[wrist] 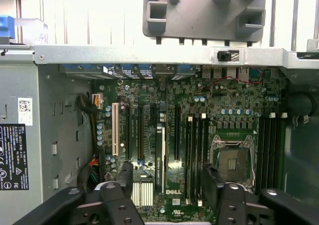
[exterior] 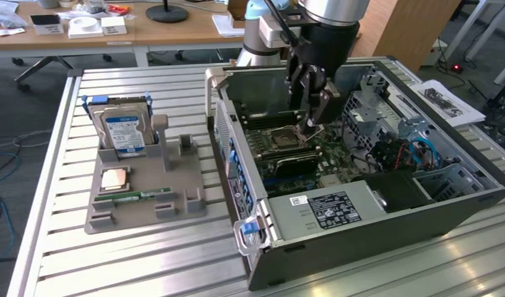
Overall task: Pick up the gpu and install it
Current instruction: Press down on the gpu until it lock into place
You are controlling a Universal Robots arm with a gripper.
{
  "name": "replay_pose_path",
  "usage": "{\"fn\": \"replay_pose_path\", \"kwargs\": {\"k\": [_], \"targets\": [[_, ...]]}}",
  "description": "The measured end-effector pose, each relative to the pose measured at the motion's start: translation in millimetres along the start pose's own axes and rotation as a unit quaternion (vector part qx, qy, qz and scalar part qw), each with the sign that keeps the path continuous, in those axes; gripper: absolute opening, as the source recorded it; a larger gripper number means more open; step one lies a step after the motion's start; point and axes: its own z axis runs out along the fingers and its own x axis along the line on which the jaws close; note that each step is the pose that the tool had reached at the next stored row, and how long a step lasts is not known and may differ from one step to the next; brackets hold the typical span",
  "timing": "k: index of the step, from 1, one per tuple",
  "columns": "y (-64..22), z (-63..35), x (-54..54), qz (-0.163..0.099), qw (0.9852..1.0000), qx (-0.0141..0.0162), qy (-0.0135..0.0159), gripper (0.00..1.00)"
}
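Observation:
The gpu (wrist: 160,155) stands on edge in a motherboard slot inside the open computer case (exterior: 236,80). In the exterior view it is a dark flat card (exterior: 296,164) just in front of the CPU socket. My gripper (exterior: 312,127) hangs inside the case above the motherboard. Seen from the wrist, my gripper (wrist: 168,175) is open. Its two black fingers (wrist: 124,180) stand wide apart on either side of the card's line and do not touch it. Nothing is held between them.
A grey parts holder (exterior: 145,210) on the slatted table carries a blue-labelled hard drive (exterior: 124,133), a CPU (exterior: 114,179) and a green memory stick (exterior: 133,196). Drive cages and cables (exterior: 418,148) crowd the case on the exterior view's right.

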Motion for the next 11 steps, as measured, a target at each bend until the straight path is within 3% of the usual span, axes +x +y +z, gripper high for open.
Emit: {"fn": "replay_pose_path", "kwargs": {"k": [6, 11], "targets": [[0.0, 0.0, 0.0, 0.000, 1.0000, 0.0000, 0.0000, 0.49], [0.0, 0.0, 0.0, 0.000, 1.0000, 0.0000, 0.0000, 0.25]]}}
